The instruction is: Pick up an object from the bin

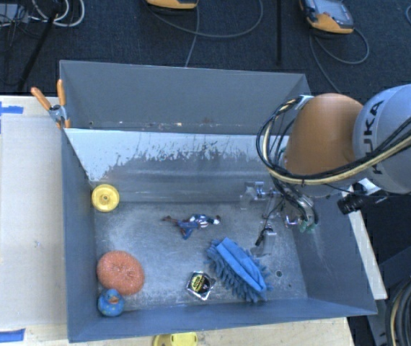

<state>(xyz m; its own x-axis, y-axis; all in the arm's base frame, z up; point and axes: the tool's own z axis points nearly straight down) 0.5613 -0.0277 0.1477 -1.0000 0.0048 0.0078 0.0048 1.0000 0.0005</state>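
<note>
Just lower-left of arm's tip, blue brush

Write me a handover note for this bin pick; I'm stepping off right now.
Hand: low over the right part of the bin, just up and right of the blue brush; nothing visibly held.
Things: small blue toy figure mid-floor; black-and-yellow tape measure left of the brush near the front wall; yellow disc at the left; orange-red ball and small blue toy in the front-left corner.
Done: nothing lifted yet.
Left: grasp one thing, probably the brush as it lies nearest, and lift it out.
</note>
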